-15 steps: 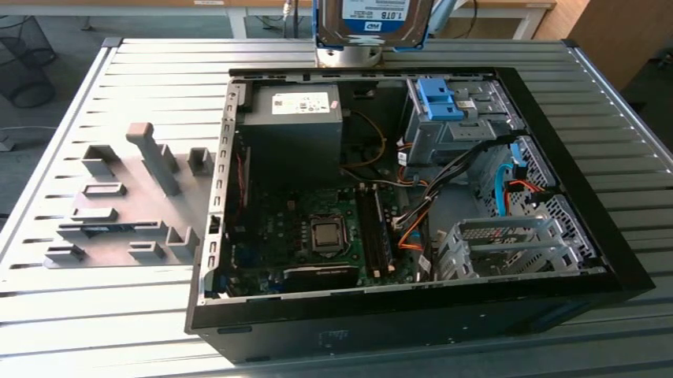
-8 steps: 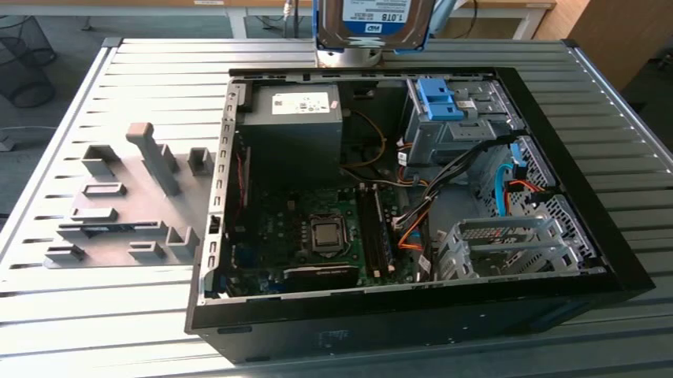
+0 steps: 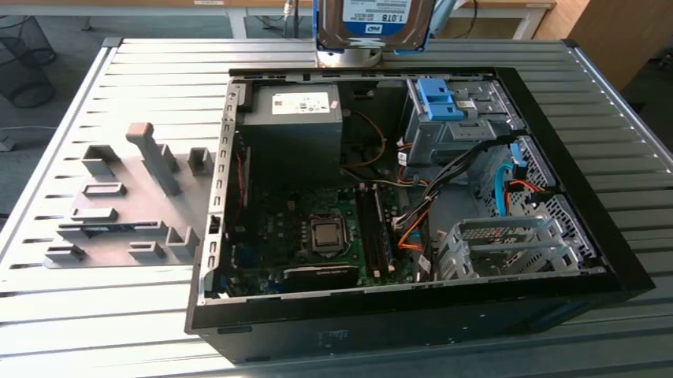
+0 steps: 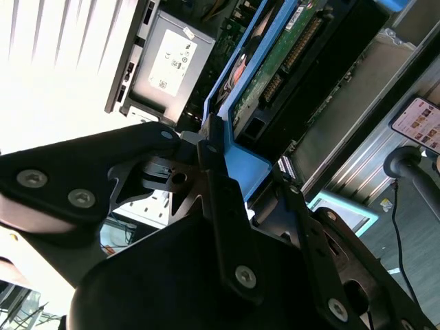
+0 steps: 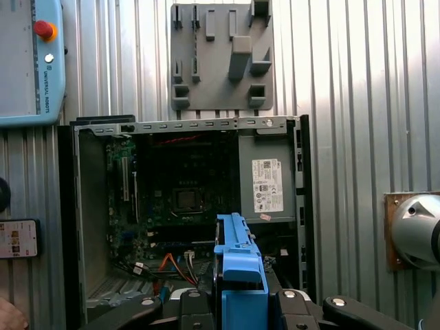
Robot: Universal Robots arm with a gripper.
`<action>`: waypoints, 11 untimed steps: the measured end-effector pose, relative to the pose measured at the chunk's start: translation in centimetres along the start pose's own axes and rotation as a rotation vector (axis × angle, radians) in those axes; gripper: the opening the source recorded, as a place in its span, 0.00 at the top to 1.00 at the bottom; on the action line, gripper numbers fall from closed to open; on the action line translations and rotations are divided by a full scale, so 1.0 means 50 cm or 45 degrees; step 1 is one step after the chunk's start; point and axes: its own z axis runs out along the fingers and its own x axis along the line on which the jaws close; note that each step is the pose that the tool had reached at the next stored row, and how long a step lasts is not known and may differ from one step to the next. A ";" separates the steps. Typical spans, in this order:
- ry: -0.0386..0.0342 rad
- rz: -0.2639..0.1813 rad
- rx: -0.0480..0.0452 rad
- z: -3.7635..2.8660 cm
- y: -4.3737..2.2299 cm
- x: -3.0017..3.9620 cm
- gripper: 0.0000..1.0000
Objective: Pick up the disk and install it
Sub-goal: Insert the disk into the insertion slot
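- Exterior view: we see the disk held upright in the air, its white-and-blue label towards us, above the far side of the open computer case. It touches nothing inside the case. The case lies on its side on the slatted metal worktop with its motherboard exposed. A grey power supply sits at the far end, and a bare blue bracket stands beside it. A silver drive cage is at the exterior view's right. A grey fixture plate lies on the worktop just beside the case, at the exterior view's left.
- First wrist view: we look past the disk, seen edge-on in its blue frame, into the open case below. The claw has the frame between its black fingers, one against each side. Beyond the case lie the fixture plate and a teach pendant with a red button.
- Second wrist view: close in, the claw is clamped onto the disk's blue frame, with a finger pressed to either side and no gap showing. The disk's green circuit board faces the camera, and the power supply lies beyond it in the case.
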 end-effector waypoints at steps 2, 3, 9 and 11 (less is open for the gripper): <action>0.0000 0.000 0.000 0.000 0.000 0.001 0.64; 0.0000 0.000 0.000 0.000 0.000 0.001 0.64; 0.0000 0.000 0.000 0.000 0.000 0.007 0.64; 0.0000 0.000 0.000 0.000 0.000 0.007 0.64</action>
